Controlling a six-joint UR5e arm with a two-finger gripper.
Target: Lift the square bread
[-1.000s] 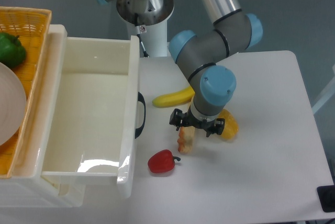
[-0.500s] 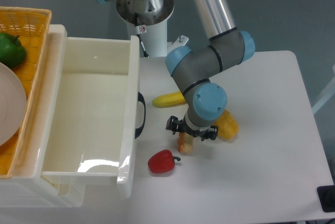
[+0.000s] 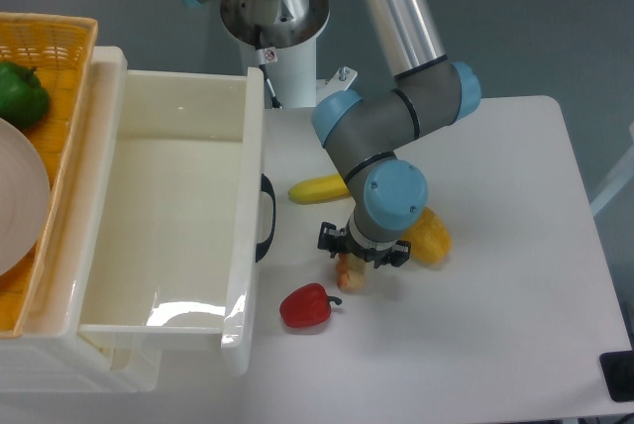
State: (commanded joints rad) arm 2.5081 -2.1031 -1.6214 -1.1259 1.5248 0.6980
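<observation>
The square bread (image 3: 349,275) is a small golden-tan pastry with reddish streaks. It lies on the white table (image 3: 495,295) between the red pepper (image 3: 306,306) and the yellow pepper (image 3: 430,235). My gripper (image 3: 357,262) points straight down right over the bread and covers its upper half. Only the bread's lower end shows below the black gripper body. The fingers show on both sides of the bread, so I can tell that they are open and not yet closed on the bread.
A banana (image 3: 319,188) lies just behind the arm. A large white bin (image 3: 243,246) with a black handle stands at the left. Beyond it is a wicker basket (image 3: 59,33) with a green pepper (image 3: 20,93) and a white plate (image 3: 20,206).
The gripper has come down almost straight over the bread, so more of the bread is now covered. The bread has not visibly moved.
</observation>
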